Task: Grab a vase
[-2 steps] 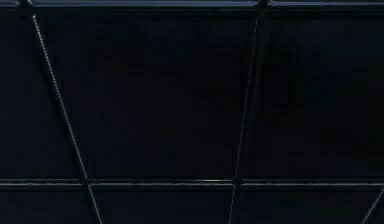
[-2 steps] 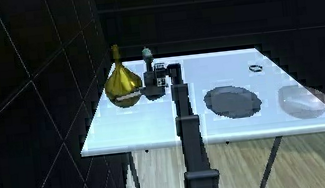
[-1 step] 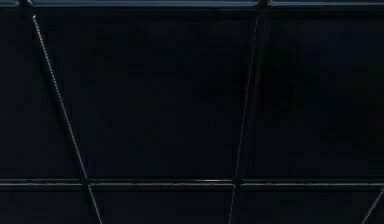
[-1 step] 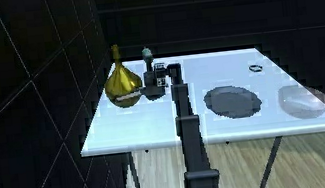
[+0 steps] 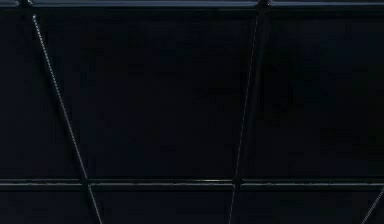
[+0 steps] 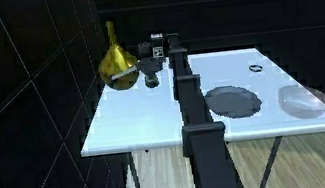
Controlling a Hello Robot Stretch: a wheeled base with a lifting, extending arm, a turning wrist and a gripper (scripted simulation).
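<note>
The gold vase (image 6: 117, 59) stood on the far left corner of the worktop (image 6: 144, 124). The end effector (image 6: 134, 75) was at the right flank of the vase; contact could not be confirmed, nor whether it held anything. Judged status: approach done, grasp and lift outstanding. Right of the vase, the arm (image 6: 185, 90) crossed the pale worktop, followed by a dark plate (image 6: 234, 100), a small ring (image 6: 255, 68) and a clear dish (image 6: 303, 99). Dark gridded walls (image 5: 150, 90) stood behind the vase; wood floor (image 6: 169, 177) lay below.
</note>
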